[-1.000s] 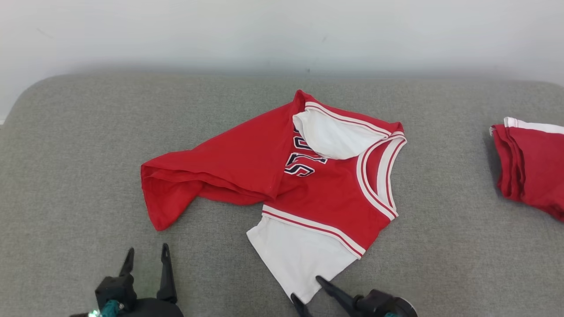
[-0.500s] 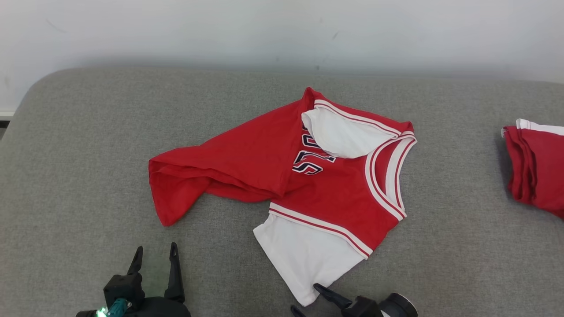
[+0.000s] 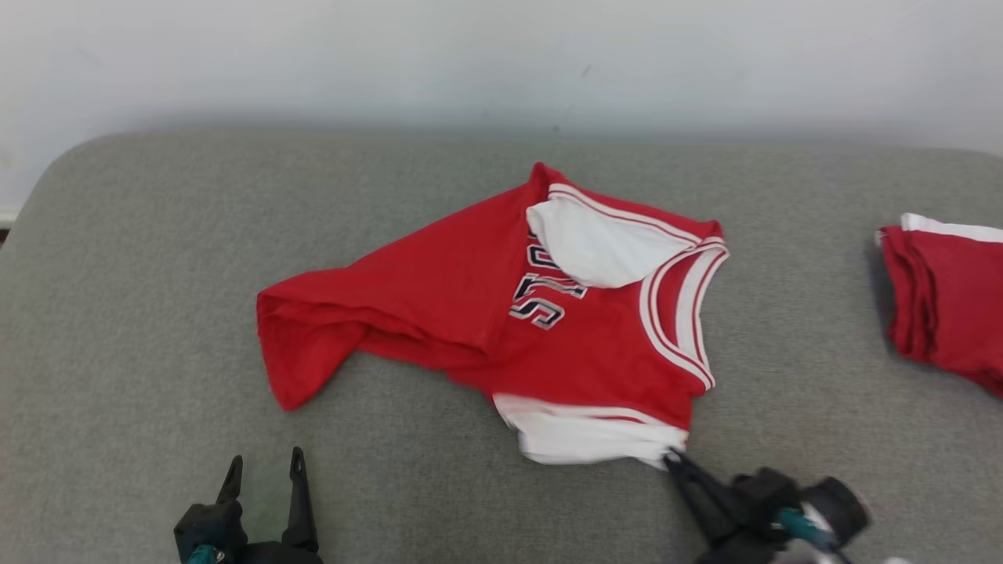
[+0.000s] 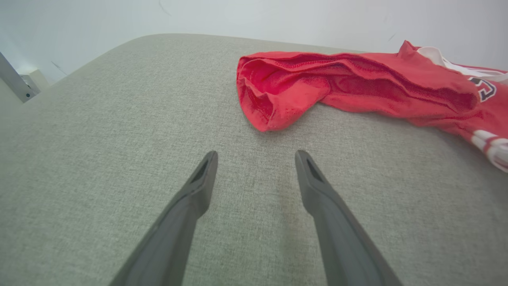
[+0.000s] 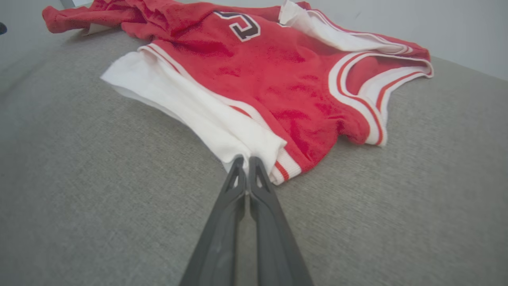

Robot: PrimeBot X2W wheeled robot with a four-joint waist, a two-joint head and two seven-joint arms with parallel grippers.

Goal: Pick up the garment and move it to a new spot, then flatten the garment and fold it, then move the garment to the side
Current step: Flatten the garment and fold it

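The garment (image 3: pixel 501 313) is a red jersey with white sleeves and white-striped trim, lying crumpled in the middle of the grey cushioned surface (image 3: pixel 141 258). My right gripper (image 3: pixel 672 459) is shut on the edge of its near white sleeve, which lies bunched under the red hem. In the right wrist view the closed fingertips of my right gripper (image 5: pixel 246 159) pinch that white edge of the garment (image 5: pixel 278 75). My left gripper (image 3: pixel 265 460) stands open and empty near the front edge. In the left wrist view my left gripper (image 4: pixel 257 155) is short of the garment's (image 4: pixel 357 83) red end.
A folded red piece of clothing (image 3: pixel 948 298) with white trim lies at the right edge of the surface. A pale wall (image 3: pixel 501 63) runs behind the surface. The surface's rounded left corner (image 3: pixel 55 164) is at the far left.
My right gripper has shut on the white sleeve's edge and drawn it to the right, so the sleeve now lies bunched instead of spread. The left gripper stays open.
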